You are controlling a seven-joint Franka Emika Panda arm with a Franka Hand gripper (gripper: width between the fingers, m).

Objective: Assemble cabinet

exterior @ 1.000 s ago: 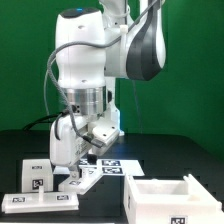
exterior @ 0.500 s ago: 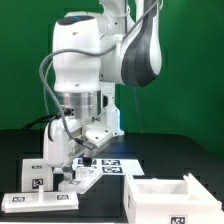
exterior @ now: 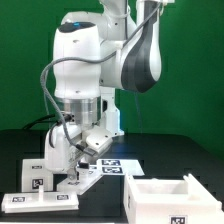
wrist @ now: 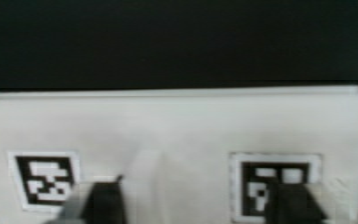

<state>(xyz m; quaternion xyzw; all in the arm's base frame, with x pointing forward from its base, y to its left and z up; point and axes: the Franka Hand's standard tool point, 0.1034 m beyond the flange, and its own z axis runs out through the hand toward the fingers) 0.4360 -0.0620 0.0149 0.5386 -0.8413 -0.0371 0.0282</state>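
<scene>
Flat white panel point(wrist: 176, 120) right under gripper point(wrist: 197, 205), tags up, lying flat, likely for top-down pickup; fingers point(wrist: 101, 205) apart over it, clamped or loose cannot tell. Cabinet box point(exterior: 160, 195) well aside of gripper, opening upward, probably awaiting panels

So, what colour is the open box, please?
The box is plain white; the exterior view shows it best.

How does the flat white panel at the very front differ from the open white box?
The panel lies flat and low; the box stands taller, with walls and an open top. The panel's tags face upward; the box's visible tag is on its side. Both are white and tagged.
</scene>
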